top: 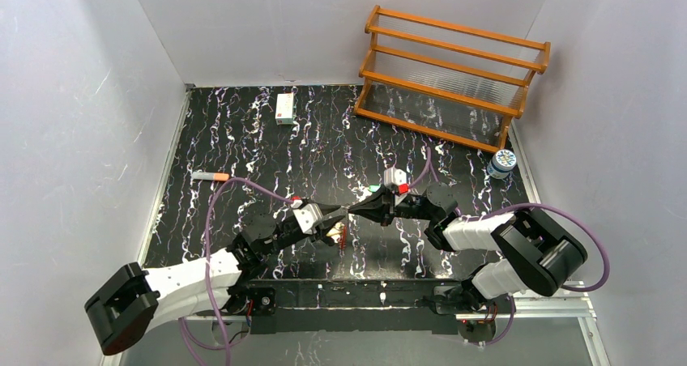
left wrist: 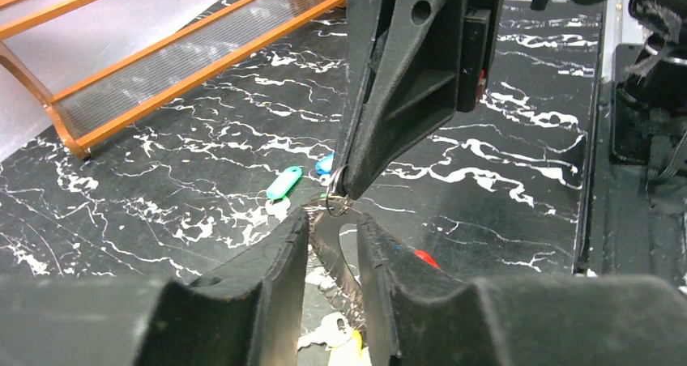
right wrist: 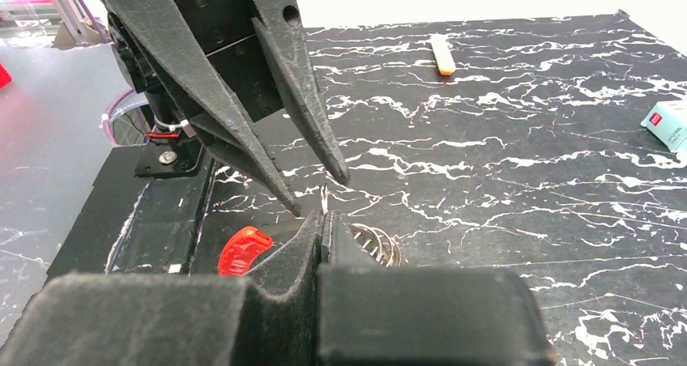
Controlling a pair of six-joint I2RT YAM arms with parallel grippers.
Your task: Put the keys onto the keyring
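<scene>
Black marbled table (top: pixel 243 139), white walls (top: pixel 81 99): left end effector (left wrist: pixel 332 220) closes on keyring held by shut right end effector (right wrist: pixel 322 220).

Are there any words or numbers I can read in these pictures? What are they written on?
No words or numbers can be read anywhere.
small white box: a red label, too blurred to read.
bottle: bluish markings, too small to read.

A green-tagged key (left wrist: pixel 283 182) and a blue-tagged key (left wrist: pixel 325 164) lie flat, side by side; the thin metal keyring (left wrist: pixel 332 248), with a red piece, is raised nearby.
</scene>
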